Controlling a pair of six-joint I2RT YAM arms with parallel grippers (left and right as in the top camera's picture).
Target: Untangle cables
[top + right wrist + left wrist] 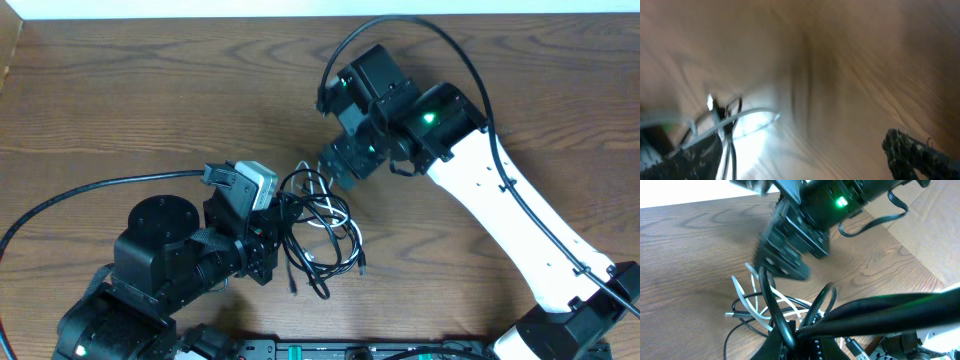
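Observation:
The cables (pixel 322 232) hang in a tangle of black loops with one white cord above the table's middle. My left gripper (pixel 281 216) is at the tangle's left edge. In the left wrist view it (pixel 801 332) is shut on a black cable loop (pixel 769 292), with the white cord (pixel 751 303) hanging beyond, above the wood. My right gripper (pixel 328 166) hovers just above the tangle's top edge and also shows in the left wrist view (pixel 790 262). The right wrist view is blurred: its fingers (pixel 800 157) are wide apart and empty, with the cables (pixel 726 120) at the left.
The brown wooden table (pixel 120 100) is below the tangle. Thick black arm wires (pixel 460 50) run along the left (pixel 60 200) and arc over the right arm. The arm bases stand at the front edge (pixel 330 350).

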